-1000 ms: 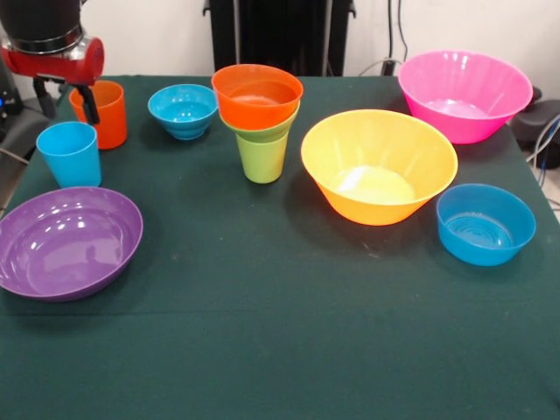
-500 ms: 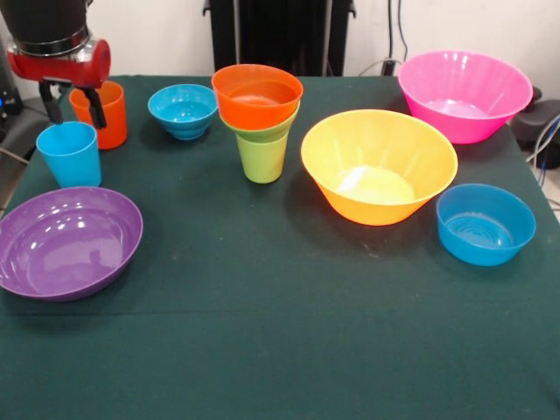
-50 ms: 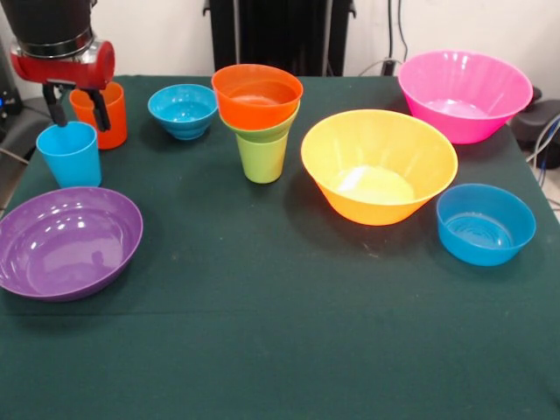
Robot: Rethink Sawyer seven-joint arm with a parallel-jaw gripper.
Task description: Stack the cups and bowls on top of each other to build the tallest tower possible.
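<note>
The tower stands at the table's middle back: a lime green cup (image 3: 262, 157), a green bowl (image 3: 262, 131) whose rim shows on it, and an orange bowl (image 3: 256, 94) on top. My gripper (image 3: 80, 115) hangs open at the far left, just above and behind the light blue cup (image 3: 69, 154) and in front of the orange cup (image 3: 108, 114). Nothing is between its fingers (image 3: 101, 110). Other bowls stand loose: small blue (image 3: 183, 109), purple (image 3: 68, 241), yellow-orange (image 3: 378, 164), pink (image 3: 464, 94), medium blue (image 3: 485, 224).
The green table cloth (image 3: 262, 332) is bare across the front. A dark stand (image 3: 280, 35) rises behind the table's far edge. Cables hang at the right edge (image 3: 547, 140).
My gripper has shifted a little to the right and slightly lower, closer to the light blue cup's rim. No cup or bowl has moved.
</note>
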